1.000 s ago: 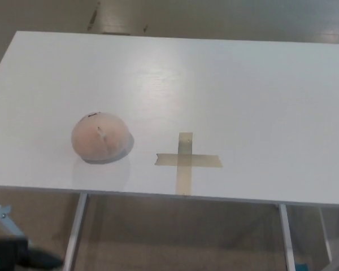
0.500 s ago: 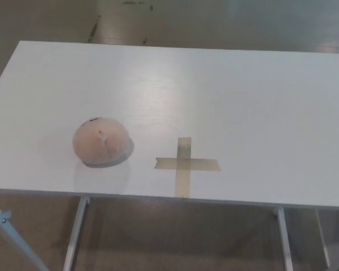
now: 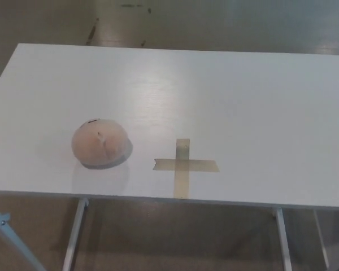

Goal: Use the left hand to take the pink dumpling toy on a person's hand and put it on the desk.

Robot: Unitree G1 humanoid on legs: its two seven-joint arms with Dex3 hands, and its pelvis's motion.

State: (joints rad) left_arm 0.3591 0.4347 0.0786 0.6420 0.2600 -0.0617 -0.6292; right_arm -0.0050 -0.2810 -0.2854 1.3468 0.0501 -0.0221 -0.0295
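White desk (image 3: 226, 96) over brown floor. Pink dumpling toy (image 3: 99, 143) rests on desk, left of tape cross (image 3: 183, 165), apart. Neither robot hand visible; finger state undeterminable.

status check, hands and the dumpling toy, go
Both hands out of view. Pink dumpling toy resting on the white desk, left of the tape cross. No person's hand showing, nothing crowding it.
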